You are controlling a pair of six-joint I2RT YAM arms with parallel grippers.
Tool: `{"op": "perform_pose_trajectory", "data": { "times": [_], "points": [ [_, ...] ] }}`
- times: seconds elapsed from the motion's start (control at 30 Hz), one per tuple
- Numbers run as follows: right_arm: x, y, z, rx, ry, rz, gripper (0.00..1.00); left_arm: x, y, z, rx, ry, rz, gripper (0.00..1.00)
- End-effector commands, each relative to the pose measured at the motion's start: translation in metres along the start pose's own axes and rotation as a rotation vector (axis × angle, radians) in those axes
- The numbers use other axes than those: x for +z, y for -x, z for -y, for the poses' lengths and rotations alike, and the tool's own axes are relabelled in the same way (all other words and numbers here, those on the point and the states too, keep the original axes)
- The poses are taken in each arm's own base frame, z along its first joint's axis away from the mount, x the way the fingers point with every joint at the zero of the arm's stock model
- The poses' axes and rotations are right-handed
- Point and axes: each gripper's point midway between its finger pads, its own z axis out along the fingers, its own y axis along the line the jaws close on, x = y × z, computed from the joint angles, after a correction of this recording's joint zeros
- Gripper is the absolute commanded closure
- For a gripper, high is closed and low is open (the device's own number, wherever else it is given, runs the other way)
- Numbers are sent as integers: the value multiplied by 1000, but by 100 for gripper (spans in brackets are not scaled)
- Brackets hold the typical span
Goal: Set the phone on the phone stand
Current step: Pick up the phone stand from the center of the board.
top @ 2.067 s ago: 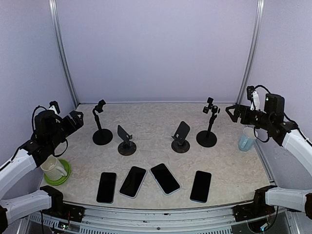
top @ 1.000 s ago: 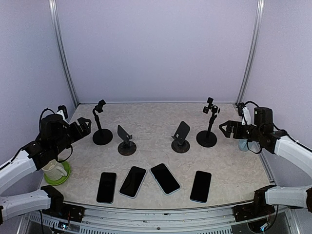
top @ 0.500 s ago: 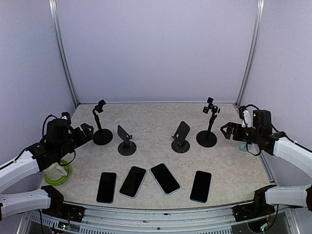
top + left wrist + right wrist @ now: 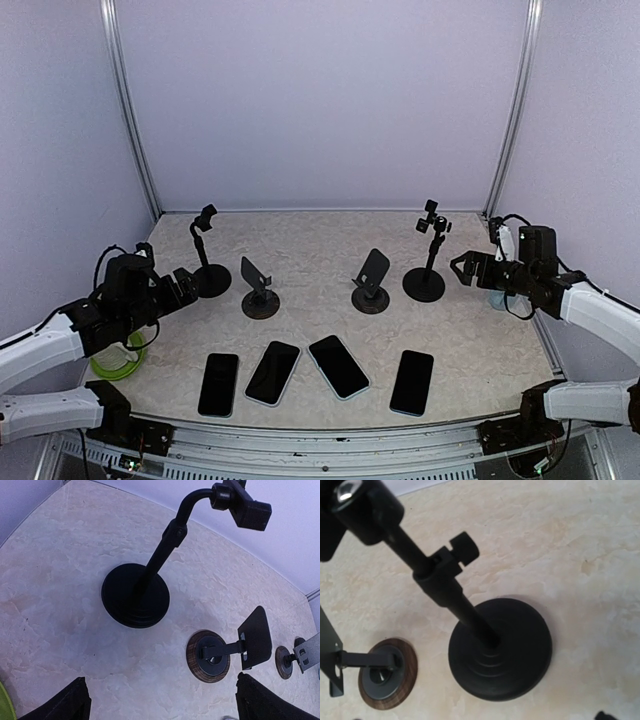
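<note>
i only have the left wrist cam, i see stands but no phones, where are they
Observer: Four phones lie flat in a row near the front edge of the table, in front of the stands. The leftmost phone is the one nearest your side.
Operator: what's the right arm up to
Observer: The right gripper is open and empty, hovering beside the tall stand on the far right.
Operator: anything else on my side of the table
Observer: A green saucer sits near the table's left edge, to the left of the phones.
</note>
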Motion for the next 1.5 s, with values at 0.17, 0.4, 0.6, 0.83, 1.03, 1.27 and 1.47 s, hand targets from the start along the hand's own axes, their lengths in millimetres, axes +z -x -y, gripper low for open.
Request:
{"op": "perform_pose_trajectory", "data": {
  "times": [0.17, 0.4, 0.6, 0.83, 1.03, 1.27, 1.47],
  "points": [
    [2, -7, -7, -17, 32, -17, 0, 2, -23, -3, 19, 6, -57, 1],
    [5, -11, -6, -12, 32, -33, 0, 6, -38, 4, 45, 1, -87, 1],
    [6, -12, -6, -13, 30, -37, 0, 8, -43, 19, 57, -41, -92, 1],
    [7, -11, -6, -13, 29, -42, 0, 14, -41, 43, 43, -106, -81, 1],
    [7, -11, -6, -15, 25, -41, 0, 25, -38, 59, 49, -111, -77, 2],
    [7, -11, -5, -16, 23, -44, 0, 40, -32, 81, 39, -140, -64, 22],
    [8, -14, -4, -16, 18, -52, 0, 51, -26, 106, 49, -190, -72, 24]
  ]
}}
